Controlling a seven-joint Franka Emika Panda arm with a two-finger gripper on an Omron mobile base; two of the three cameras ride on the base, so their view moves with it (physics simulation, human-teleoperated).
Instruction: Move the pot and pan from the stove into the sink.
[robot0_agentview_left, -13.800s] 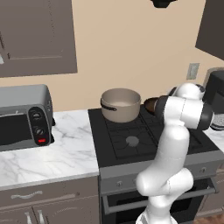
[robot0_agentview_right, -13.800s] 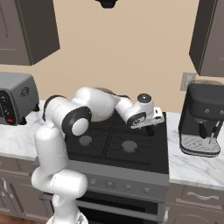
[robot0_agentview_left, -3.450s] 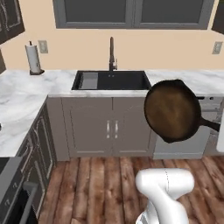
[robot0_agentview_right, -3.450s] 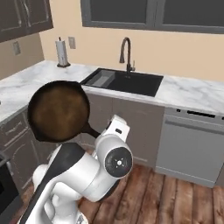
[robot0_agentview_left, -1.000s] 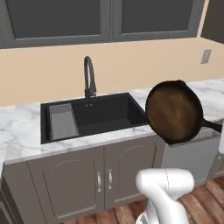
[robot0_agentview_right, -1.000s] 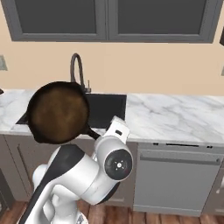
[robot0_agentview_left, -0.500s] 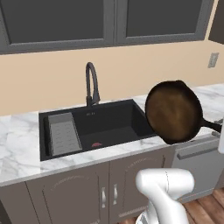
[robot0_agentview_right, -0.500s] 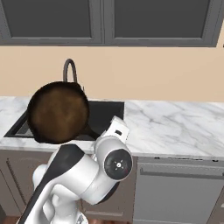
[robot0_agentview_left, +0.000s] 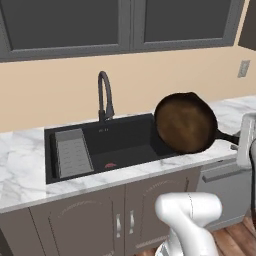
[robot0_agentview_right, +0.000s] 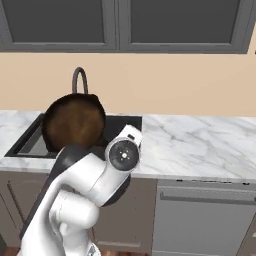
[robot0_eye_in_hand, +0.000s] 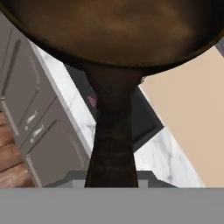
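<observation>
The pan, a dark brown skillet, hangs tilted on edge with its rusty inside facing the base cameras, over the right end of the sink. My gripper is shut on the end of its long black handle. From the other side the pan stands in front of the black sink. In the hand view the pan fills the top and its handle runs down into my gripper. The pot and the stove are out of view.
A tall black arched faucet stands behind the basin, a grey ribbed tray lies in its left part, and a small red thing on its floor. Marble counter runs to the right over a dishwasher front. Grey cabinets are below.
The base has stayed still at the sink counter; sink and faucet look as near as before. The pan stays in my grip but is tipped somewhat flatter.
</observation>
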